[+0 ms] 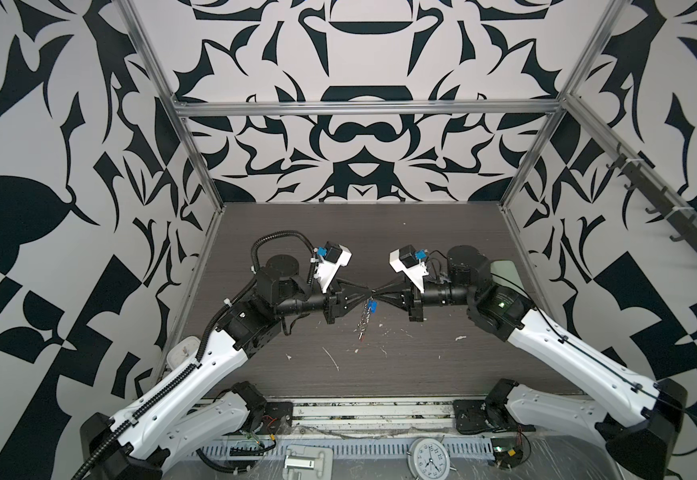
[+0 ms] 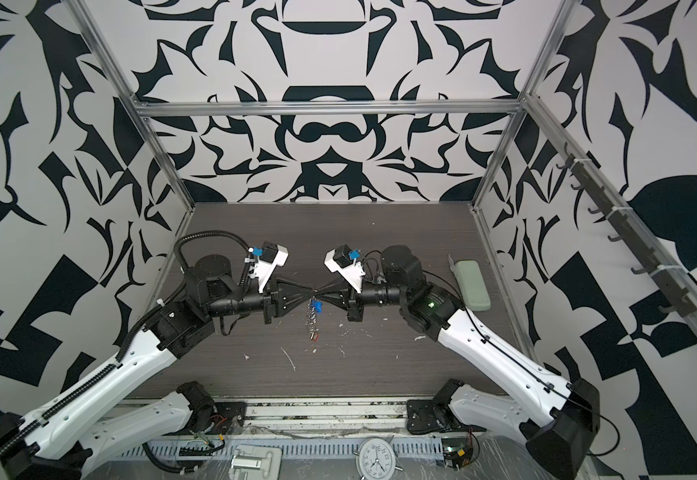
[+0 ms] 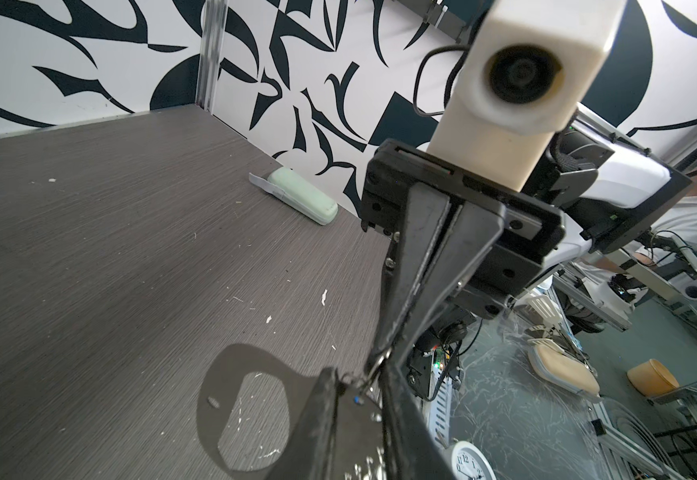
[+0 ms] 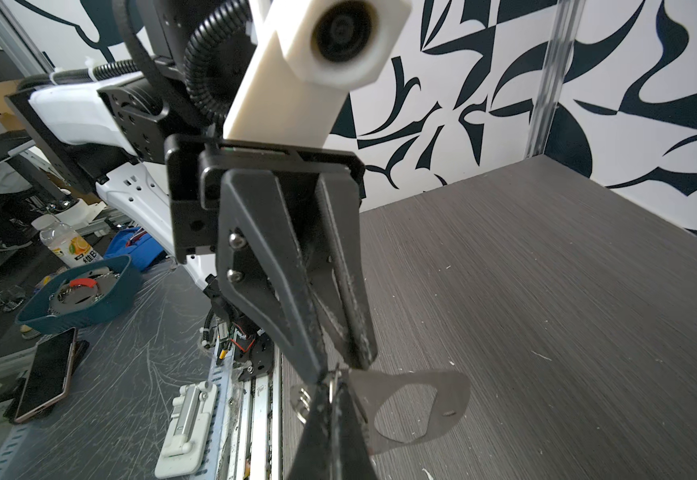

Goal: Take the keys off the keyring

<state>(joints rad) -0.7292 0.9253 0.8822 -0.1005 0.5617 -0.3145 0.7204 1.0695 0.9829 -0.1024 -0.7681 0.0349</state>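
My two grippers meet tip to tip above the middle of the table in both top views, the left gripper [image 1: 366, 292] [image 2: 312, 292] and the right gripper [image 1: 375, 292] [image 2: 320, 292]. The keyring [image 1: 365, 319] [image 2: 311, 320] hangs from them as a short chain of silver rings. A key with a blue tag [image 1: 372, 307] [image 2: 317, 307] dangles just under the tips. Another key, with a red tag [image 1: 362, 336] [image 2: 315, 336], hangs at the chain's lower end. My right gripper [image 4: 333, 390] is shut on a wire ring. In the left wrist view my left gripper [image 3: 359, 374] is part open around a ring. The flat grey D-shaped loop [image 4: 442, 386] [image 3: 214, 374] juts out beside the tips.
A pale-green oblong case [image 2: 471, 284] [image 3: 301, 199] lies by the right wall. White flecks [image 1: 330, 357] dot the dark table. Off the front edge sit a round clock [image 1: 429, 457] and a white hinged bracket [image 1: 303, 459]. A small white object is behind the left arm.
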